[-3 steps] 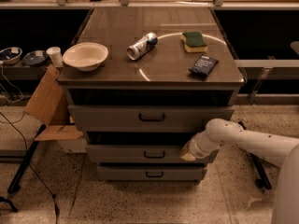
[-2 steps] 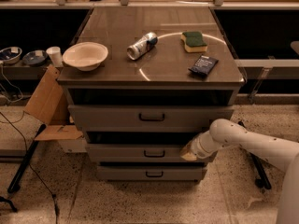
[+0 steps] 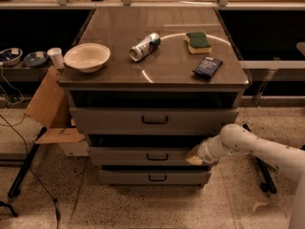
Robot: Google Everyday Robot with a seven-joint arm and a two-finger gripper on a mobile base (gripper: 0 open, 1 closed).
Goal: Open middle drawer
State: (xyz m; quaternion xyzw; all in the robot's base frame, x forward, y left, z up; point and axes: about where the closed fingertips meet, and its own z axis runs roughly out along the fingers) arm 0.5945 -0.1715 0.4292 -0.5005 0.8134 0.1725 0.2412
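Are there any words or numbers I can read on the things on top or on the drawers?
No text can be read here.
Can: label too blurred to read.
Dark packet: print too small to read.
Sponge, bowl, middle drawer: no writing shows.
Gripper, at the right end of that drawer's front: no marking shows.

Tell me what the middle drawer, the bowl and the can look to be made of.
Middle drawer: probably painted grey metal with a matte finish, going by its flat, thin front with a dull, even sheen.
Bowl: cream and smooth, possibly ceramic or plastic; the look leaves it open.
Can: shiny metal, with bright glints along its side.
The gripper sits at the right end of the middle drawer's front.
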